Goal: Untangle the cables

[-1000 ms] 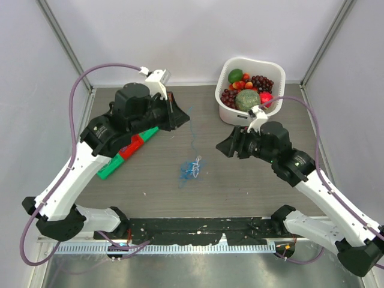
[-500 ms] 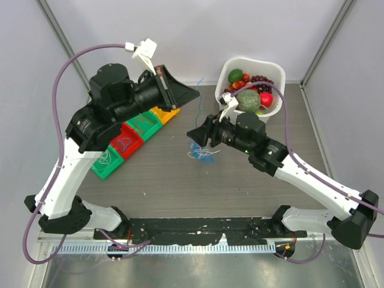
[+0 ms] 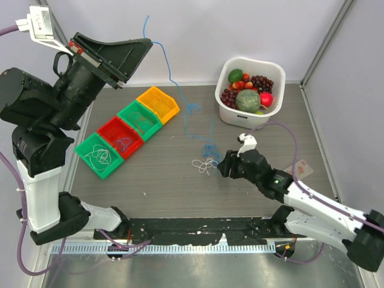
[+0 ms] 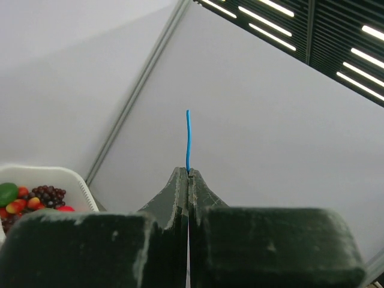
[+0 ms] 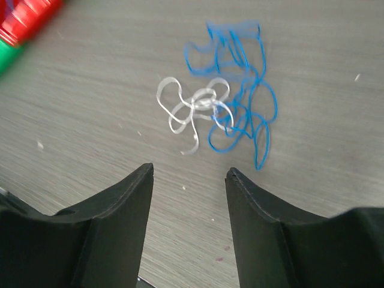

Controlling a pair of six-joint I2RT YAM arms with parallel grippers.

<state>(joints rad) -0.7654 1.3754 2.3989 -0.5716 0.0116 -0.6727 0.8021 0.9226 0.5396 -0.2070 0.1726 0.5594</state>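
Observation:
A blue cable [image 3: 174, 78] runs from my raised left gripper [image 3: 147, 43] down to a blue tangle [image 3: 208, 148] on the table. My left gripper [image 4: 189, 174] is shut on the blue cable's end [image 4: 188, 138], high above the table. A white cable [image 3: 205, 164] lies looped beside the blue tangle; the right wrist view shows the white cable [image 5: 195, 111] overlapping the blue cable [image 5: 243, 96]. My right gripper [image 3: 223, 165] is open and empty, low over the table just right of the white cable; it shows in the right wrist view [image 5: 189, 173].
Green [image 3: 98, 155], red [image 3: 122, 137], green [image 3: 141, 119] and orange [image 3: 158, 103] bins stand in a diagonal row at the left; the near three hold coiled cables. A white basket [image 3: 249, 123] of fruit stands at the back right. A pale card [image 3: 302, 168] lies at the right.
My left gripper has risen high and moved left, drawing the blue cable out of the bunch. My right gripper has moved down towards the tangle on the table.

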